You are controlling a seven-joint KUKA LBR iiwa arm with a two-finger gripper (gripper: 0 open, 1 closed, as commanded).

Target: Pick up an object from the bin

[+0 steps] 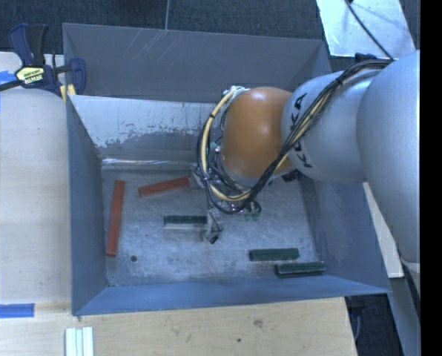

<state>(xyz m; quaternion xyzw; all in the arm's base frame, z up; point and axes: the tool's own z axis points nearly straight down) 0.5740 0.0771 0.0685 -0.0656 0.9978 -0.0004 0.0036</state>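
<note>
End effector [212,233] hangs low near the middle of the bin [84,199], just beside the right end of a dark green stick [185,219]; we cannot tell how wide it stands. We judge nothing lifted yet: grasping and raising remain.

We see the arm [354,124] reach in from the right, its orange cover [254,132] and looped cables [208,162] above the middle of the grey bin [84,199]. Below them the gripper [213,233] sits low over the floor, just beside the right end of a short dark green stick [184,219] lying flat near the centre. A reddish-brown stick [164,187] lies tilted just above it, and a longer reddish-brown bar [115,217] runs along the left wall. Two more dark green sticks [274,255] lie close together near the front right corner, well apart from the gripper.
</note>
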